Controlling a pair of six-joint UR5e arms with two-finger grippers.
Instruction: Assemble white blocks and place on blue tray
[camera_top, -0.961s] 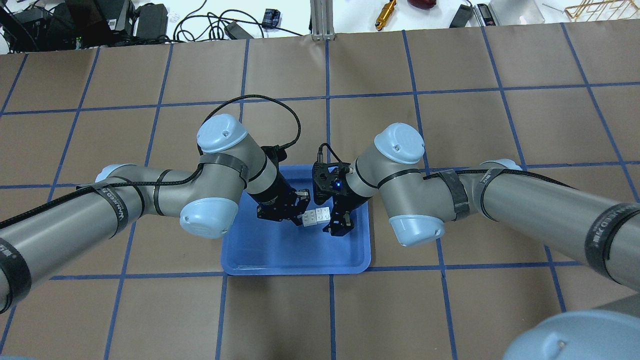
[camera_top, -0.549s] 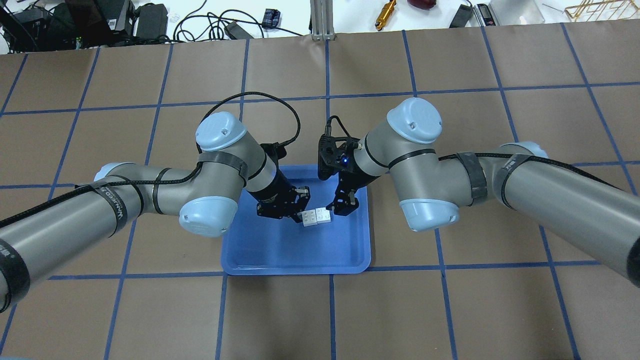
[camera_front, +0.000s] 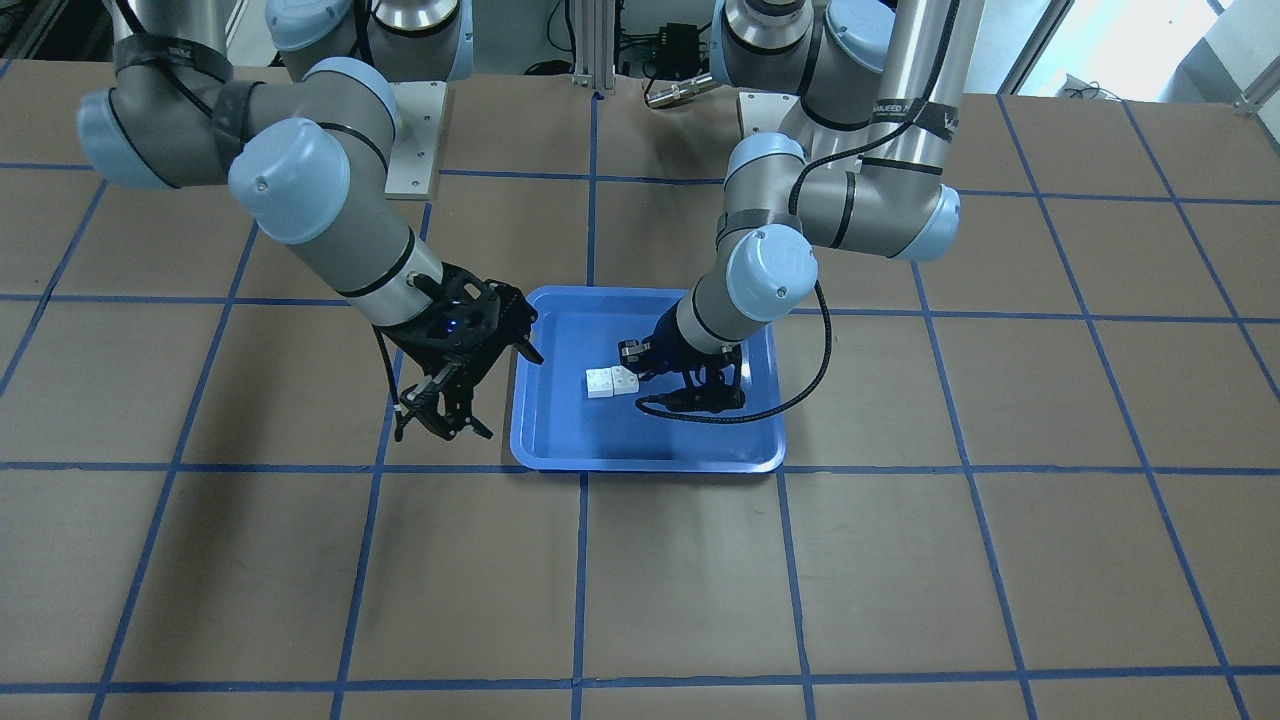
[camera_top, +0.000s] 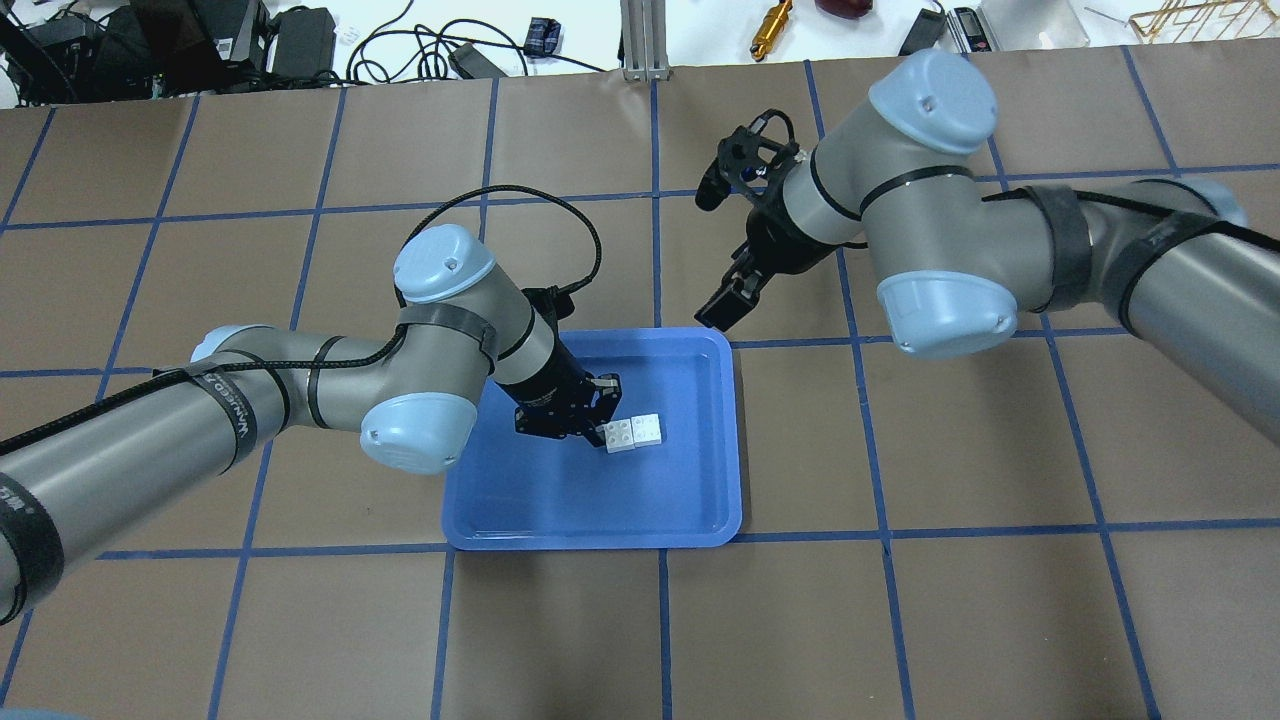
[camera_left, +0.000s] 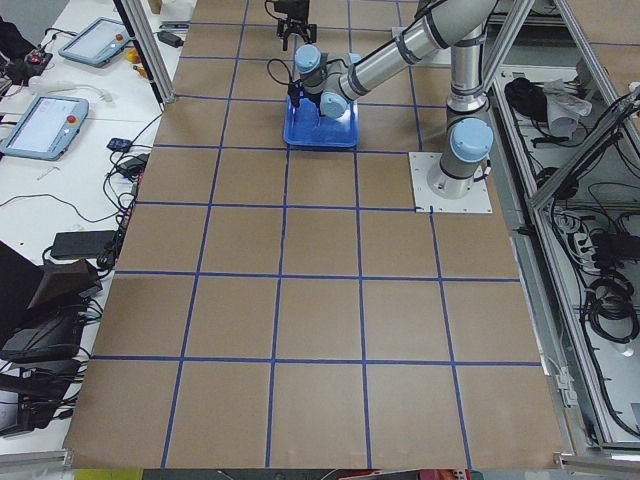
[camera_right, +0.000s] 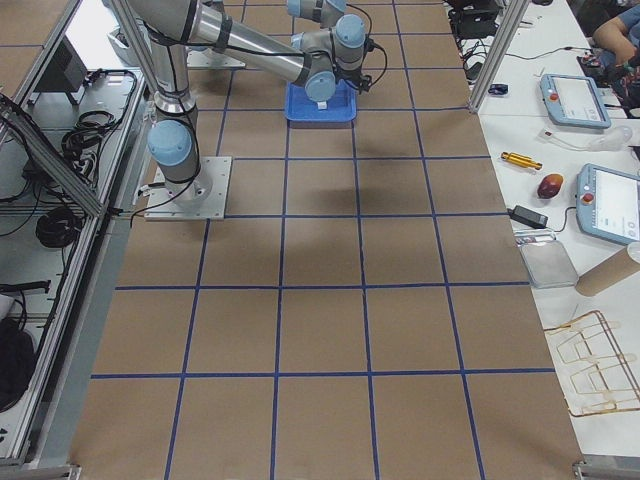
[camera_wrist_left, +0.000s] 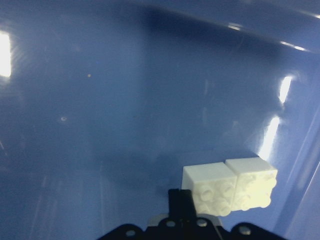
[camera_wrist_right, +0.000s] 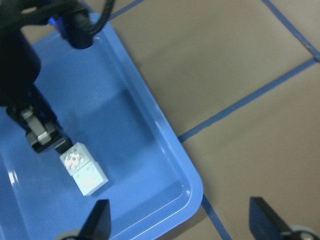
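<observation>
My right gripper (camera_top: 722, 305) has just pulled clear, fingers spread wide and empty, out over the desk (camera_top: 900, 450). My left gripper (camera_top: 603, 428) stays shut against the end of the joined white blocks (camera_top: 632, 433), low inside the blue tray (camera_top: 600, 500). Only its retreat looks left.

R gripper (camera_top: 720, 305) is no longer at the white blocks (camera_top: 633, 433). 1 s ago its tips sit right beside the blocks' end on the robot's right, over the blue tray (camera_top: 590, 540). 0.5 s ago they're just off that end, & now it hangs clear of the tray altogether, over the brown table (camera_top: 800, 420) past the tray's far right corner, well apart from the blocks. R arm (camera_top: 1100, 250) swings w/ it toward the table's far side, so the tray's right half, covered before in the overhead view, now shows bare.
</observation>
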